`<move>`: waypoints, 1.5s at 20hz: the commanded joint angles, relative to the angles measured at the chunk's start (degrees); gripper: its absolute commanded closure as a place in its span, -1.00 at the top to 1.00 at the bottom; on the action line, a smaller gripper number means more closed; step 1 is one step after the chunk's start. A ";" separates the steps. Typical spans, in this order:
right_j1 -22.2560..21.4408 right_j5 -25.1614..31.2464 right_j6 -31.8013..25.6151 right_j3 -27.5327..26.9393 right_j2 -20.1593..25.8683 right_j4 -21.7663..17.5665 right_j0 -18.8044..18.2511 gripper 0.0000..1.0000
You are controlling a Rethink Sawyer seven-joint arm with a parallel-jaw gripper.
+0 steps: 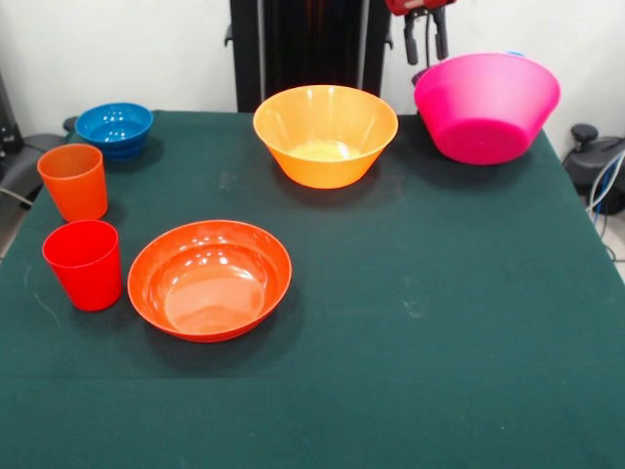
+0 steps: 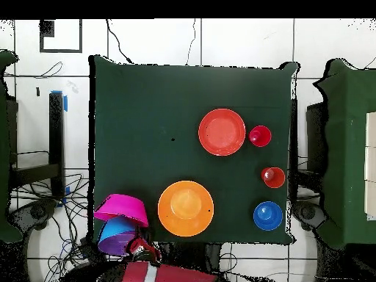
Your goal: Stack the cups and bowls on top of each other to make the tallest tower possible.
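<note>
Beside the yellow-orange bowl (image 1: 325, 133), toward the worktop's (image 1: 439, 322) far corner by the robot, the tower (image 1: 486, 106) leans: its outer large pink bowl (image 2: 121, 208) is tipped on its side with its base toward the front camera. From overhead, a blue bowl (image 2: 115, 230) and a purple bowl (image 2: 117, 244) show nested in its mouth, and the pile sits at the worktop's edge, partly past it.

Just behind the tower, the end effector (image 1: 426, 39) hangs from above; two dark fingers (image 1: 411, 44) point down with a narrow gap between them, and I cannot tell whether they hold anything or how far they are parted. Overhead, its red body lies just beside the purple bowl.

On the yellow-orange bowl's other side, at the opposite far corner, a small blue bowl (image 1: 114, 128) stands upright. Nearer the front camera than that, the orange cup (image 1: 73, 181) and the red cup (image 1: 83, 264) stand upright, close together but apart. Just beside the red cup sits a shallow red-orange bowl (image 1: 209, 278), upright and apart from it.
</note>
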 commanded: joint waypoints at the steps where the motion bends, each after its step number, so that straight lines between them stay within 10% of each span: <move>1: 6.69 -1.88 13.62 -1.10 2.43 3.06 3.06 1.00; 11: 7.01 -2.71 13.63 -1.25 3.10 1.02 0.82 1.00; 30: 12.16 -10.16 18.89 -6.60 8.95 9.26 5.47 1.00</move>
